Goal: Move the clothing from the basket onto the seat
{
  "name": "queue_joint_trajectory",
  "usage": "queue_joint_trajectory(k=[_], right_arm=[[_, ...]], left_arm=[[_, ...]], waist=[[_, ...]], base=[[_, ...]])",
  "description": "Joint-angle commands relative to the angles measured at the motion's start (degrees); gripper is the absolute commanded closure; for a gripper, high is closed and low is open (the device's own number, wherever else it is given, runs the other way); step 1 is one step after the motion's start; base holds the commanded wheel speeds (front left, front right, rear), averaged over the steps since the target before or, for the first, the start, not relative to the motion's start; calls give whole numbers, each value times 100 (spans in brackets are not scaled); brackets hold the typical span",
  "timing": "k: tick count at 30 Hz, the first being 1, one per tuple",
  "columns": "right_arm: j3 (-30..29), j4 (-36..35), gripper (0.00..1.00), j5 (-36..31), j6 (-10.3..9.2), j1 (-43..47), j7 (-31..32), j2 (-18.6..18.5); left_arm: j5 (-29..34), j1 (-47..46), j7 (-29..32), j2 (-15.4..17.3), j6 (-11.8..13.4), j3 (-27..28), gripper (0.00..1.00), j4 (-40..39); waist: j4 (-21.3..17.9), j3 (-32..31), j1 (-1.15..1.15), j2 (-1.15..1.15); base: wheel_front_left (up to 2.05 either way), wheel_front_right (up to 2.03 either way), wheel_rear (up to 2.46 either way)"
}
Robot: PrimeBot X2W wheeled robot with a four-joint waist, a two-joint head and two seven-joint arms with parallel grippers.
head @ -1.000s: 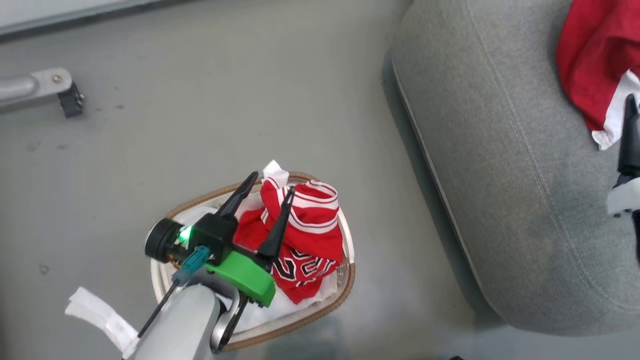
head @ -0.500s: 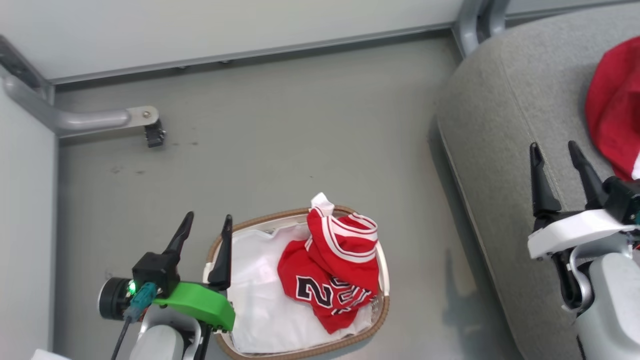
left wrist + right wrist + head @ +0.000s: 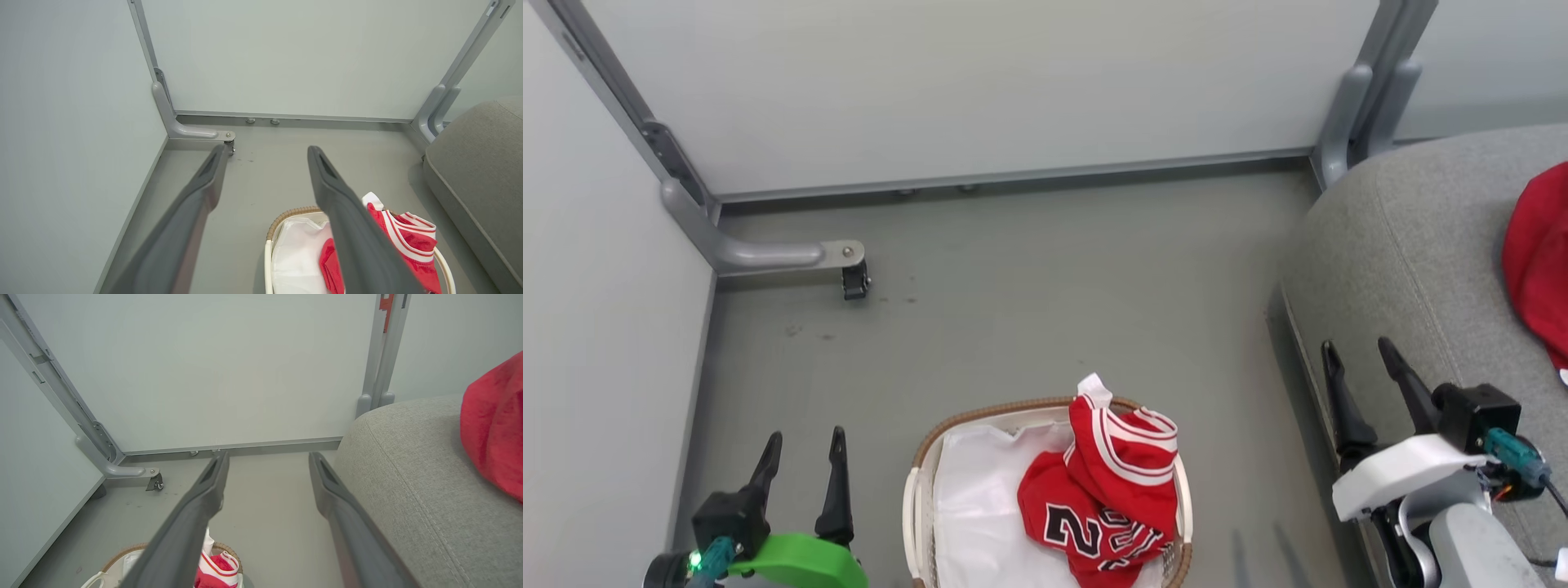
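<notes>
The striped red jersey (image 3: 1111, 482) lies bunched in the basket (image 3: 980, 412) on its white liner (image 3: 976, 506), toward the side nearer the seat (image 3: 1405, 245). The plain red garment (image 3: 1539, 261) lies on the seat, well in from the edge facing the basket. The left pincer (image 3: 805, 434) hangs open and empty above the floor (image 3: 1029, 310) beside the basket. The right pincer (image 3: 1357, 345), also open and empty, hovers over the seat's edge.

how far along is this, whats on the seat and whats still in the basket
About halfway. Done: the plain red garment lies on the seat. In hand: nothing; the left gripper beside the basket and the right gripper at the seat's edge are both open and empty. Left to do: the striped red garment sits in the basket on the white liner, not yet picked up.
</notes>
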Motion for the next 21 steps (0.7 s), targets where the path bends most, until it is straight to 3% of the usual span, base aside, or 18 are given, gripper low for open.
queue_joint_trajectory(k=[1,12,21], right_arm=[[-22,21,0,27,-8,135,-27,13],[-12,12,0,-35,-8,485,-27,119],[29,-10,0,-63,-8,475,-27,144]], left_arm=[[31,140,-3,-12,-28,60,0,-21],[27,588,-4,-65,-35,320,0,-323],[-41,631,-3,-69,-40,112,0,-457]], waist=[[112,-258,1,0],[95,-471,1,0],[18,-397,1,0]], base=[[0,0,0],[0,0,0],[0,0,0]])
